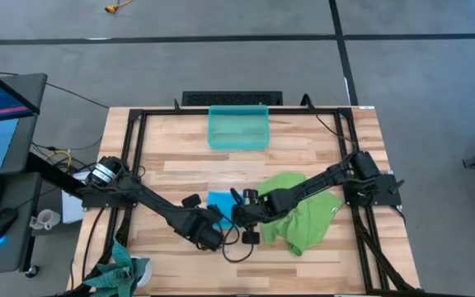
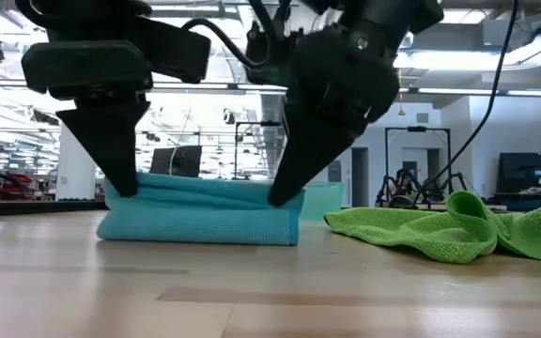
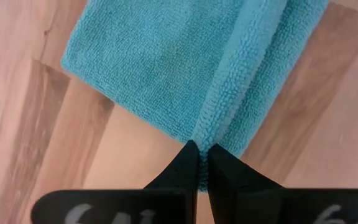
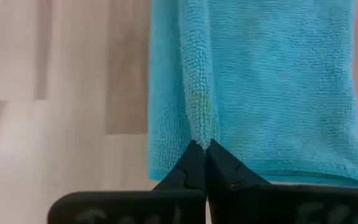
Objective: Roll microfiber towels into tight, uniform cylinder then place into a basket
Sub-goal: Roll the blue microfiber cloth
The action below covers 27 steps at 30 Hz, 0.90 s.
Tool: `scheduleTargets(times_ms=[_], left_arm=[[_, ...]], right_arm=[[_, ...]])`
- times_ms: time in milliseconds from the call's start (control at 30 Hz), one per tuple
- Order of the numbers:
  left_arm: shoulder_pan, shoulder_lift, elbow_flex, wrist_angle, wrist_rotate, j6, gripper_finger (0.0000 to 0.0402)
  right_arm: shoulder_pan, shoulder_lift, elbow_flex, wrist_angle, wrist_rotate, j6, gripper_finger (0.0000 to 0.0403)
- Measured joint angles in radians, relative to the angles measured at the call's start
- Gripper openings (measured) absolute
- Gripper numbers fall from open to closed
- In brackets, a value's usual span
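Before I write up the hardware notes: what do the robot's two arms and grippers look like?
Both arms are matte black, built of boxy jointed links with loose black cables looping along them. The left gripper and the right gripper each end in two dark, wedge-shaped fingers tapering to a point, set on a flat black bar with pale lettering too blurred to read. The left arm's base carries a white-ringed round part.

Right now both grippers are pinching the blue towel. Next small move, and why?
Probably roll the pinched fold forward in step. Left gripper and right gripper are each shut on a raised ridge at opposite ends of the blue towel, which lies mostly flat, not yet a cylinder.
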Motion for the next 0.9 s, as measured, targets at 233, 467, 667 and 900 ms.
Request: scheduleTargets(times_ms=[233, 467, 667, 900], left_arm=[[0.008, 0.000, -0.001, 0.016, -0.009, 0.024, 0.0007], [0.007, 0.000, -0.001, 0.053, -0.046, 0.064, 0.0008], [0.006, 0.000, -0.001, 0.050, -0.063, 0.092, 0.0051], [0.005, 0.001, -0.002, 0.047, -0.036, 0.167, 0.0128]], right_arm=[[-0.027, 0.000, -0.041, 0.038, 0.046, 0.018, 0.0006], [-0.042, 0.000, -0.075, 0.065, 0.025, 0.046, 0.0013], [-0.046, 0.000, -0.077, 0.056, 0.025, 0.047, 0.0006], [-0.046, 0.000, -0.077, 0.055, 0.026, 0.047, 0.0013]])
